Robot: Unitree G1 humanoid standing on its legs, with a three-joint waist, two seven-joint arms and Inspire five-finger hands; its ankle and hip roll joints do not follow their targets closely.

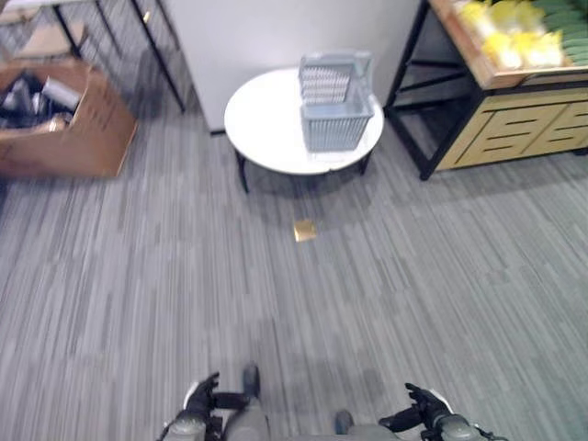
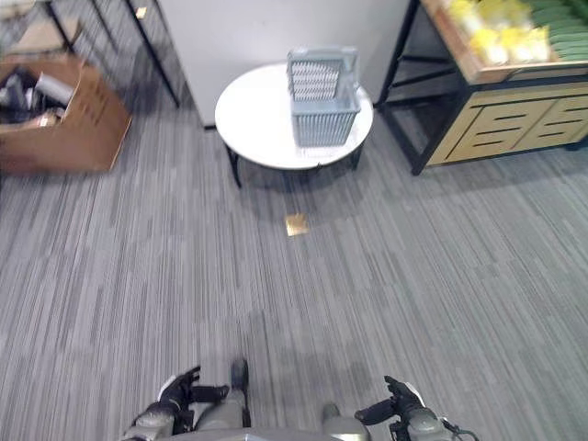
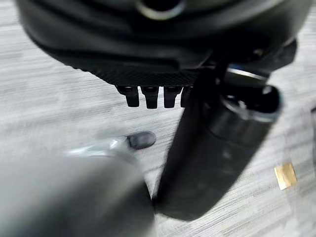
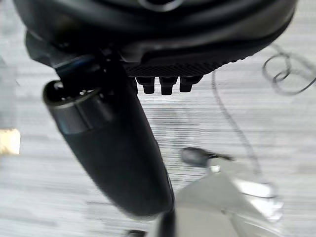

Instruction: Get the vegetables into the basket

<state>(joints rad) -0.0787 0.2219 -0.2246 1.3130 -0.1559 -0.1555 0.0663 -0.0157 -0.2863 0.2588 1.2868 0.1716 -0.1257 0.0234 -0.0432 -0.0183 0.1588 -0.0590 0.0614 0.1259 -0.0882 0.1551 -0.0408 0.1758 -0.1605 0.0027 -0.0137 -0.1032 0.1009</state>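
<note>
Grey striped carpet (image 1: 138, 303) stretches out ahead of both hands. Left hand (image 1: 204, 397) and right hand (image 1: 421, 404) hang low, fingers relaxed, grasping nothing. Far ahead, between them, sits the grey slatted plastic basket (image 1: 336, 121) on a round white desk (image 1: 262, 119). Yellow and green vegetables (image 1: 514, 32) lie on a wooden shelf (image 1: 514, 129), far beyond the right hand.

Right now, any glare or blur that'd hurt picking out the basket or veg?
Left eye view: produce on the shelf is washed out by bright light, items hard to tell apart; basket on the white table reads fine. Left wrist view: left hand is blurred up close. Right wrist view: right hand likewise.
</note>
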